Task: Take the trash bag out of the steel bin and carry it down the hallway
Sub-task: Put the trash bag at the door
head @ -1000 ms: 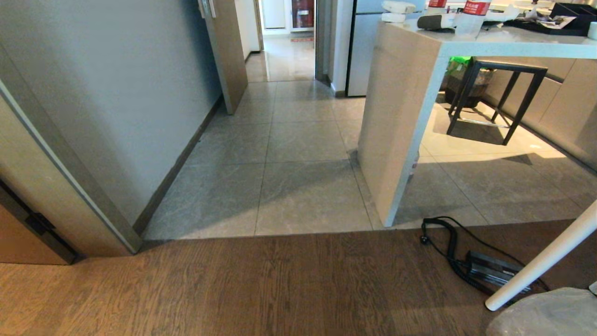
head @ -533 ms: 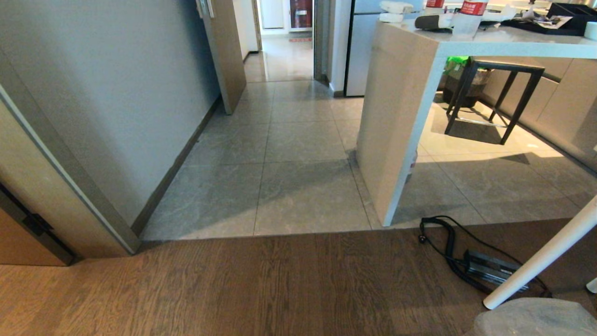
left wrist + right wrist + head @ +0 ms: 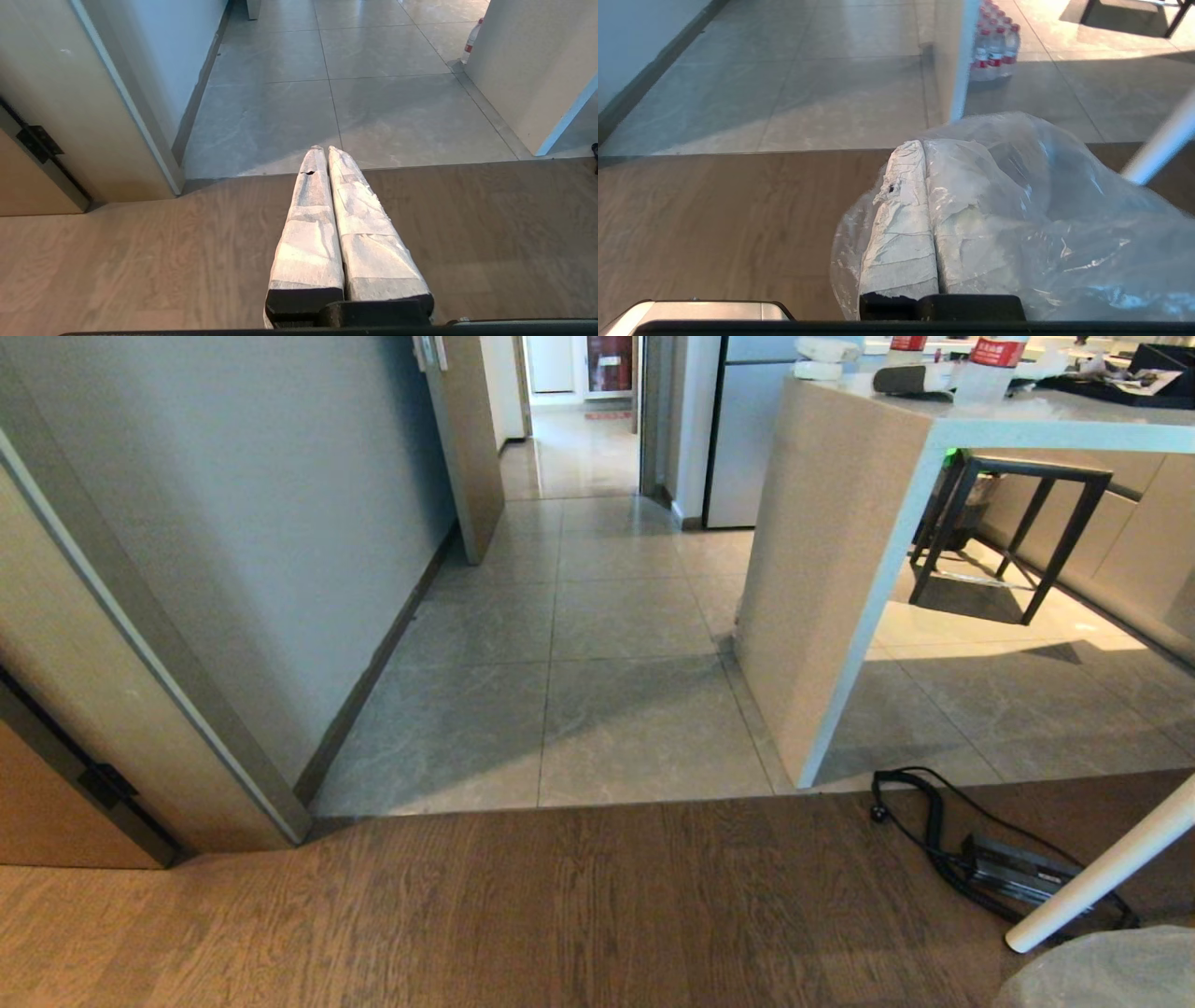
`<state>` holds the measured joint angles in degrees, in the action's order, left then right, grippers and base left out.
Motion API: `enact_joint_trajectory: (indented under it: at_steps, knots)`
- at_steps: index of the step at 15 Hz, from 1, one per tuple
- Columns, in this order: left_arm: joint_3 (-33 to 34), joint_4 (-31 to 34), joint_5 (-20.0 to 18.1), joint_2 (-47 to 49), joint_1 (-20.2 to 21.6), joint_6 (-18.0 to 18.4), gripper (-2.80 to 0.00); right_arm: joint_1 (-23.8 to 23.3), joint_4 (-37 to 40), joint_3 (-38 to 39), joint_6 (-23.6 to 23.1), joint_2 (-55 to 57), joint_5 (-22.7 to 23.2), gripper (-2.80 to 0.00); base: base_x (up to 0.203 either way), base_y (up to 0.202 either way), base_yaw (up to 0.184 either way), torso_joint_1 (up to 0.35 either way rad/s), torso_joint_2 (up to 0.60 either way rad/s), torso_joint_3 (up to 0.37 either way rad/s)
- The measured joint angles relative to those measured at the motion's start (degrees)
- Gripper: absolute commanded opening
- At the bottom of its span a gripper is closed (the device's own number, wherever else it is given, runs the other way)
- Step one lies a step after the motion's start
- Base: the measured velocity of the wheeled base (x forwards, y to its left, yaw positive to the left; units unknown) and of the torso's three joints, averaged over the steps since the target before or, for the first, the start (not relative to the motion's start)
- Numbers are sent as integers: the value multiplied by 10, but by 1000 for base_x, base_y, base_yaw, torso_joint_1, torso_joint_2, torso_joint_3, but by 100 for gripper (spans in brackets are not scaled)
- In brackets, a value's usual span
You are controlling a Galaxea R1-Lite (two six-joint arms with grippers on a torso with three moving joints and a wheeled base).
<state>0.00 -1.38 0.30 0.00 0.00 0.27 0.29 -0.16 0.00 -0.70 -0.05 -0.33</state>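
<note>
From the head we look forward and down over the wood floor [image 3: 523,905] into the tiled hallway [image 3: 597,616]. Our wrist cameras sit low behind their fingers, facing the same way. All three views share the seam where wood meets tile [image 3: 420,164].

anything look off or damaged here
Two things. A black power brick with a coiled cable lies loose on the wood floor by the white table leg. The wrap on the right claw's finger is torn near the tip; it is shut on the trash bag.
</note>
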Motion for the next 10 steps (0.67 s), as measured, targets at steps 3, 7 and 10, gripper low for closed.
enact_joint_trajectory:
  at_steps: [3, 7, 10]
  knots:
    - [0, 0, 1, 0, 0, -1, -280, 0, 0, 0, 0, 0, 0, -280, 0, 192, -1, 4, 3, -1]
    - [0, 0, 0, 0, 0, -3, -280, 0, 0, 0, 1, 0, 0, -280, 0, 170, 0, 5, 2, 4]
    - [0, 0, 0, 0, 0, -5, -280, 1, 0, 0, 3, 0, 0, -280, 0, 20, -1, 1, 1, 2]
